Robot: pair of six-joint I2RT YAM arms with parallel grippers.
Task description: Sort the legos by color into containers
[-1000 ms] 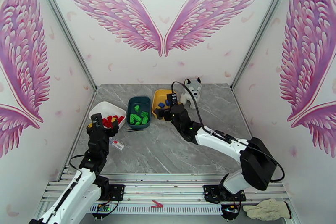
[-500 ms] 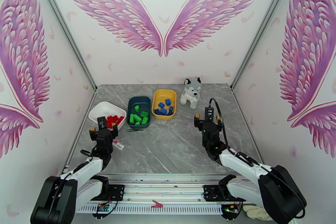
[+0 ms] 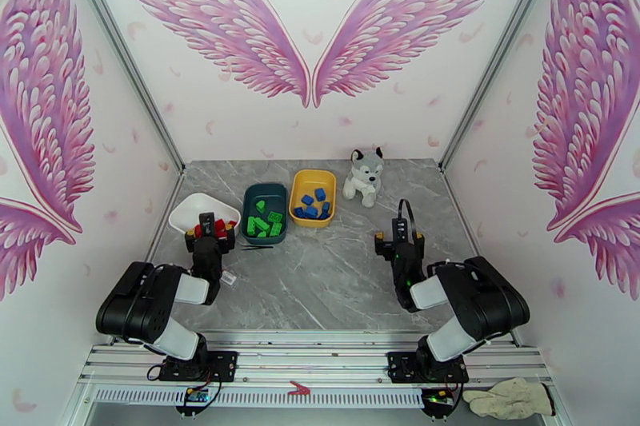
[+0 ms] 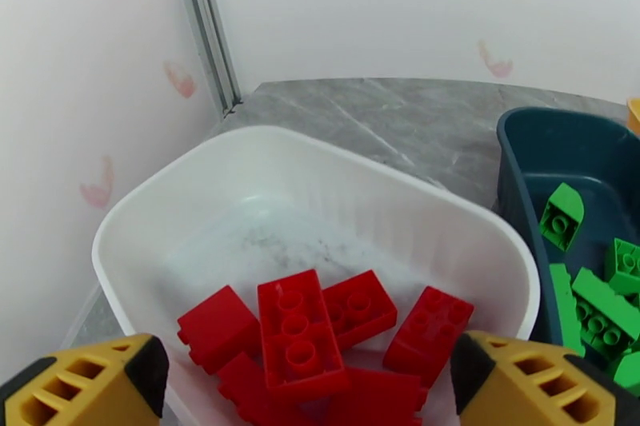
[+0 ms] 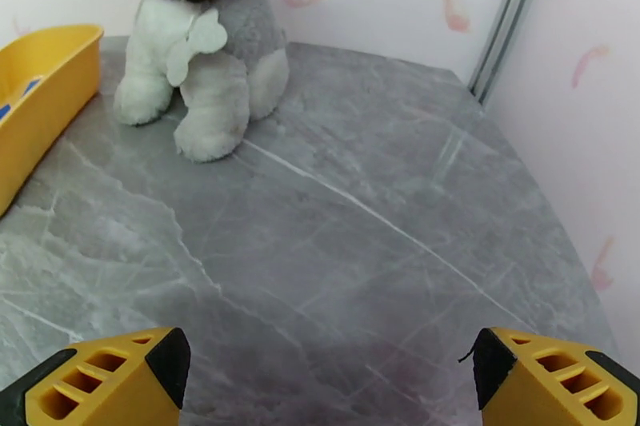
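Legos (image 4: 302,337) untouched; left tool (image 4: 308,378) spread wide, empty; right tool (image 5: 328,378) likewise, seemingly empty.

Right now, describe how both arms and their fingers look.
The left arm and right arm are black, blocky joint housings joined by white shells. A black cable loops above the right wrist. The fingers are yellow with slotted cut-outs and black inner faces.

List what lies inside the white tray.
Red bricks heaped at the near end of the tray; the far end is bare. Anything beneath the heap is covered.
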